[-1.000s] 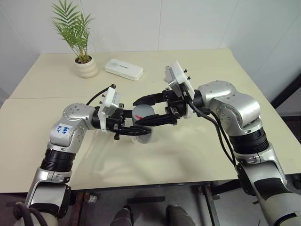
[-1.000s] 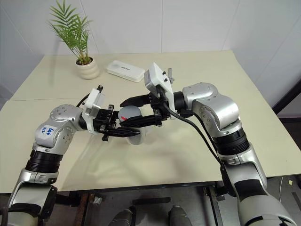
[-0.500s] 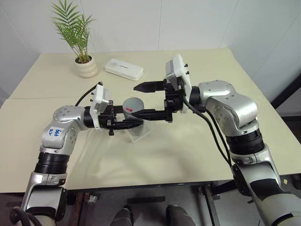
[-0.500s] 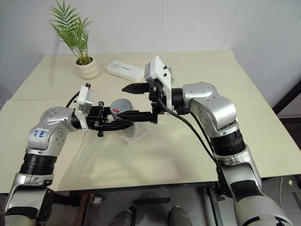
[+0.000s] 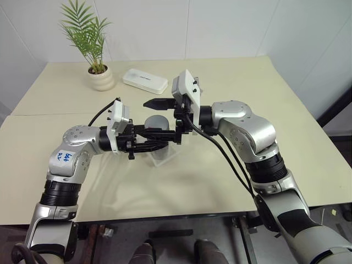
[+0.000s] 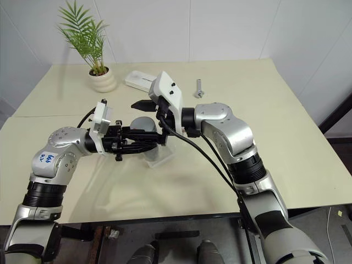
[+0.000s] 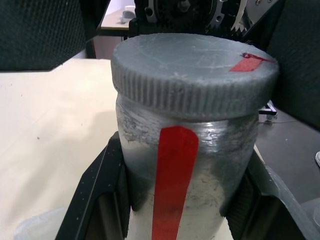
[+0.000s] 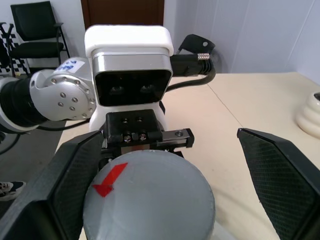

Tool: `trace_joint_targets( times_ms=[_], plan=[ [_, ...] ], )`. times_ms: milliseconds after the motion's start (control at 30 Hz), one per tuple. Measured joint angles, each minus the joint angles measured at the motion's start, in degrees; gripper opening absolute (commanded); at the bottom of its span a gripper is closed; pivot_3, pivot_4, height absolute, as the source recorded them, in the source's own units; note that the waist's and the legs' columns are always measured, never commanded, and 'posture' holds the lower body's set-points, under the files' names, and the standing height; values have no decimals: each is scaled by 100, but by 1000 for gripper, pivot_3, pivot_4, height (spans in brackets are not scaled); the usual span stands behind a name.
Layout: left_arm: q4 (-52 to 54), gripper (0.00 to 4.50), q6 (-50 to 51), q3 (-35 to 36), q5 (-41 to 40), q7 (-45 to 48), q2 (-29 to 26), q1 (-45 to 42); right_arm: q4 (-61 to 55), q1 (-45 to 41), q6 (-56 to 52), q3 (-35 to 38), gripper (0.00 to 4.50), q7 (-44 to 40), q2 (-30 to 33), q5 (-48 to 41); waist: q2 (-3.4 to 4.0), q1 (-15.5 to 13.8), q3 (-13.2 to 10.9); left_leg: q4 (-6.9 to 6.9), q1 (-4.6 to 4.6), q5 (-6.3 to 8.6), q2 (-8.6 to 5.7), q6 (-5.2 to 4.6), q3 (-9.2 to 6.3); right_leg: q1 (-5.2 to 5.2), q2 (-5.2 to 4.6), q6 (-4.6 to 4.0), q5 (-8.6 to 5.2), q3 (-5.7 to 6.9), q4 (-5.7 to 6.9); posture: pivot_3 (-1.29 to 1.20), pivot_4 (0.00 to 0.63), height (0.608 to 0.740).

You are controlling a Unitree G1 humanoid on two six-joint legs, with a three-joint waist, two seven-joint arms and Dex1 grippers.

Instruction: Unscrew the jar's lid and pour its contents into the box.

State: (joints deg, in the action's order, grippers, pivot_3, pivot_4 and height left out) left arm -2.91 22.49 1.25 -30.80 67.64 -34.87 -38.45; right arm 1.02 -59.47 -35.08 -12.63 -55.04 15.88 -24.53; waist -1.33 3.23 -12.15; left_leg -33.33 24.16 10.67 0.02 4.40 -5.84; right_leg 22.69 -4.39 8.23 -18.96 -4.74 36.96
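Two grippers meeting above the table: left gripper pinching the jar, lid still sealing it, over the box; right gripper spreading wide around the lid.

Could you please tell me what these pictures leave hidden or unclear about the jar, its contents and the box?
- Contents: left wrist view, the jar wall is frosted, the lid on.
- Box: head views, mostly behind both hands and jar.
- Jar base: left wrist view, cut off by the picture's edge.
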Motion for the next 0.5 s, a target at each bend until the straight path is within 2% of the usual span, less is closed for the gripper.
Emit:
trace_joint_targets(
  times_ms=[200,400,500],
  plan=[
    [-2,1942,66,15,0,-151,0,-13,463,-246,232,-24,4479,-311,125,25,0,0,0,0,0,0,0,0,0,0,0,0,0,0,1,0,150,740],
    [-28,1942,80,59,70,-211,-17,-10,621,-238,455,55,4479,-945,843,-112,0,-12,0,1,1,0,-1,0,1,0,0,0,0,0,-5,0,150,740],
    [63,1942,67,79,52,-7,-110,27,918,-118,508,449,4479,-1001,1425,-23,-1,-30,0,0,2,0,-4,0,1,-2,-2,0,0,0,-7,0,150,740]
  ],
)
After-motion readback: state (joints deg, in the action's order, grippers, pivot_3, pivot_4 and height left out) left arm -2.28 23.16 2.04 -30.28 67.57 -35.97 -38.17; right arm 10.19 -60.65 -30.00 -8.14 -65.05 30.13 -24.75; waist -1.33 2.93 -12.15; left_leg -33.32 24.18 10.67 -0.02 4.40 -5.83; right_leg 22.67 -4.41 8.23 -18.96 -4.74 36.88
